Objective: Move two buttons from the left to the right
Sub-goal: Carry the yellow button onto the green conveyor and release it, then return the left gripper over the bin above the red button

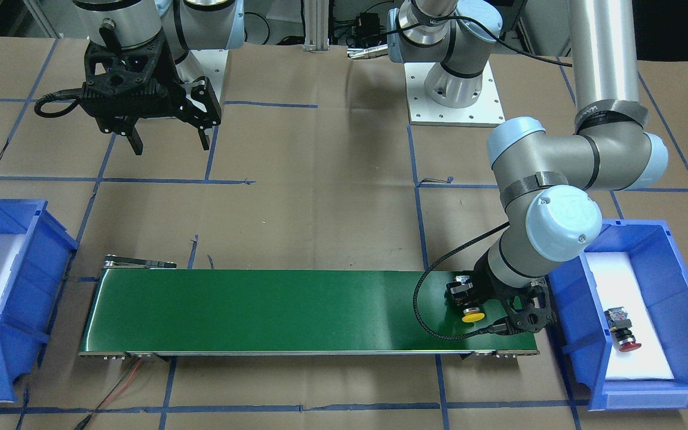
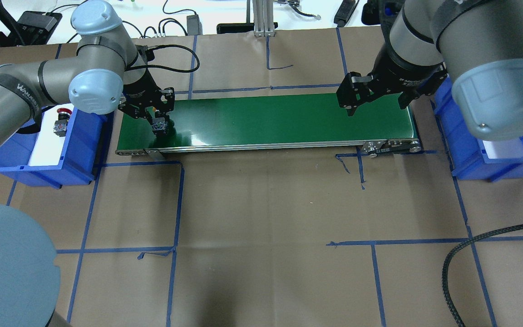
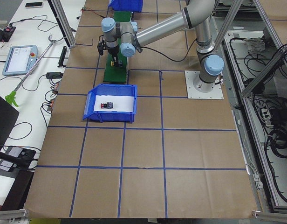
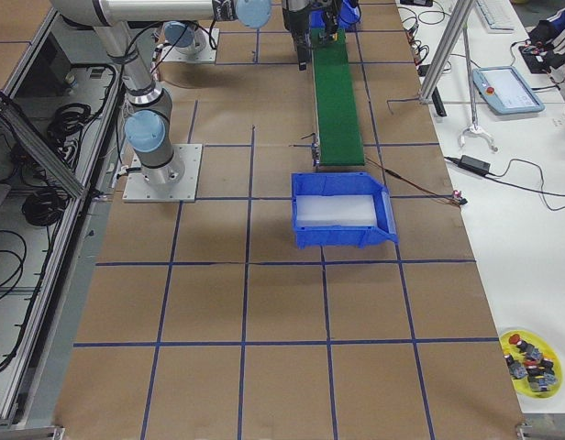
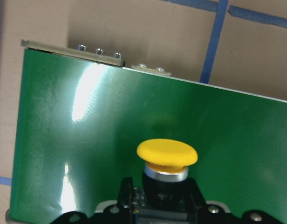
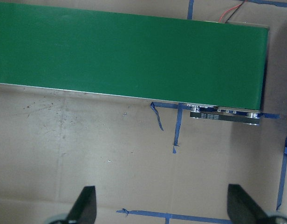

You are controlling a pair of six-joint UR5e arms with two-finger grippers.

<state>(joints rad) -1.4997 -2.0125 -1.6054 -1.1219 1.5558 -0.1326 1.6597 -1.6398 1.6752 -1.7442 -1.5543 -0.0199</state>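
A yellow button (image 1: 473, 315) sits low over the left end of the green conveyor belt (image 1: 272, 310), cap pointing outward. My left gripper (image 1: 468, 297) is shut on its black and grey body, and the left wrist view shows the yellow cap (image 5: 167, 154) just above the belt (image 5: 64, 140). The red button (image 1: 624, 335) lies on white foam in the left blue bin (image 1: 687, 286); it is also visible as the red button (image 2: 61, 119) beside my left arm. My right gripper (image 2: 376, 108) hangs open and empty over the table beside the belt's right end, its fingers (image 6: 85, 207) wide apart.
The right blue bin (image 2: 470, 159), lined with white foam, holds nothing visible. A black braided cable (image 2: 470, 245) loops at the near right. A yellow dish (image 4: 532, 359) with several spare parts sits on the side table. Blue tape lines grid the brown table.
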